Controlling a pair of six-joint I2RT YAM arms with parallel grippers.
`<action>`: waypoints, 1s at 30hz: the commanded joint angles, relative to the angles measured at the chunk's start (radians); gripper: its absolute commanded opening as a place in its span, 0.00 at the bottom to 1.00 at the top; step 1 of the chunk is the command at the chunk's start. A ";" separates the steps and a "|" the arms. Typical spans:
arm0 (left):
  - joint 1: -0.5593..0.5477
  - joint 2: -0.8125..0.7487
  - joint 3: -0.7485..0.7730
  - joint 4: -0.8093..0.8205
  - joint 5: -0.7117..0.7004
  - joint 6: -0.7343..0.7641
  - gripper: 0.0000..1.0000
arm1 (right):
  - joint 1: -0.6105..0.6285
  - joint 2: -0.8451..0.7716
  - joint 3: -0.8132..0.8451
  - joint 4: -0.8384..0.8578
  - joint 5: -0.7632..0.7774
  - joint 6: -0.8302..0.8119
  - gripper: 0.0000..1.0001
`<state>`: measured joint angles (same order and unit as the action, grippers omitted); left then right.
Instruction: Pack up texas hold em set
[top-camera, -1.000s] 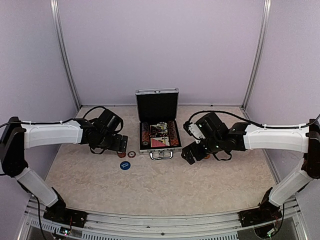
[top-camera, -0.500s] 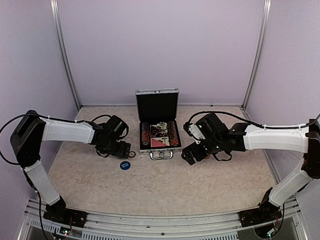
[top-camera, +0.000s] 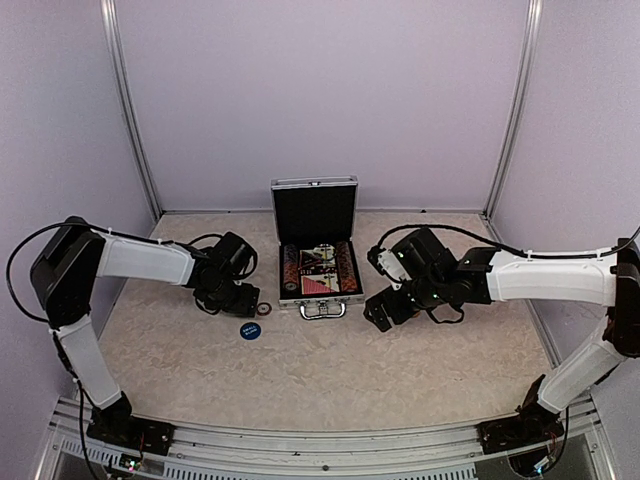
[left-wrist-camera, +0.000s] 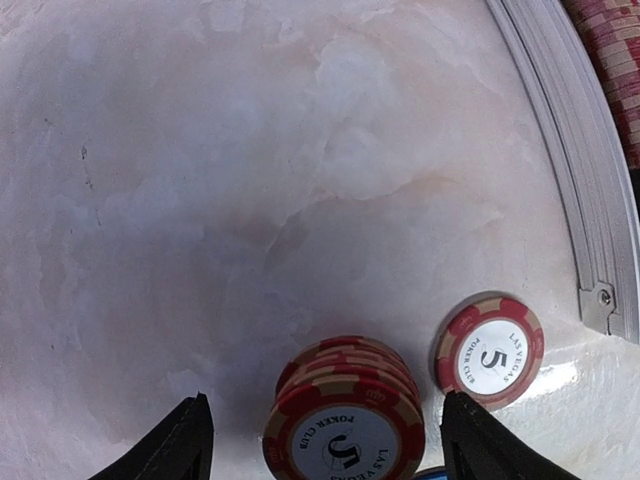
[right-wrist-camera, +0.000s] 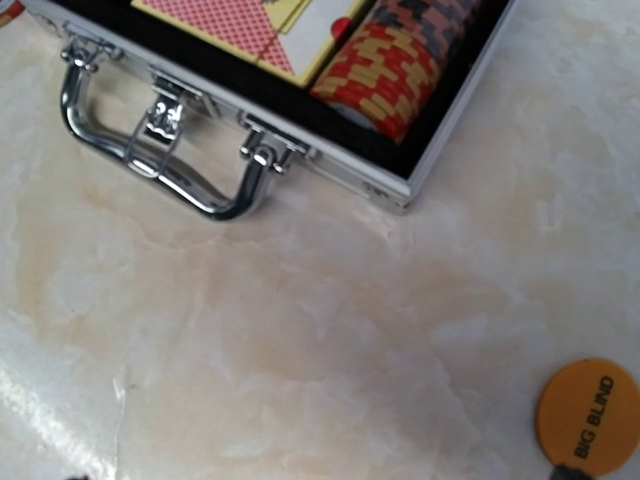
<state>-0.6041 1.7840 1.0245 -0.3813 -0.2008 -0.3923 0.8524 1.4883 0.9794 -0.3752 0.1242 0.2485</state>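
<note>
The short stack of orange-red poker chips (left-wrist-camera: 345, 415) stands between the left gripper's (left-wrist-camera: 327, 400) parted, unclamped fingers; the open ribbed silver case (left-wrist-camera: 575, 190) lies just rightward, toward the tabletop's (top-camera: 330, 380) far edge. Beyond it the right gripper (top-camera: 377, 313) gapes empty.

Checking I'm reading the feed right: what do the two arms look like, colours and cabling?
Both match: left arm and right arm have white tubular links with black joints and black wrist blocks. A thin black cable runs loose along each. The left gripper has black, tapered fingers. No markings legible.
</note>
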 joint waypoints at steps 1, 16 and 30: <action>0.011 0.019 0.045 0.010 0.009 0.019 0.75 | -0.008 -0.019 -0.013 0.000 0.009 -0.003 1.00; 0.023 0.038 0.038 0.010 0.040 0.017 0.64 | -0.008 -0.022 -0.037 0.015 0.013 -0.002 1.00; 0.011 0.071 0.037 0.001 0.040 0.013 0.58 | -0.008 -0.022 -0.051 0.024 0.015 0.000 1.00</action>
<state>-0.5888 1.8336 1.0557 -0.3756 -0.1650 -0.3809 0.8524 1.4883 0.9485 -0.3676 0.1280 0.2485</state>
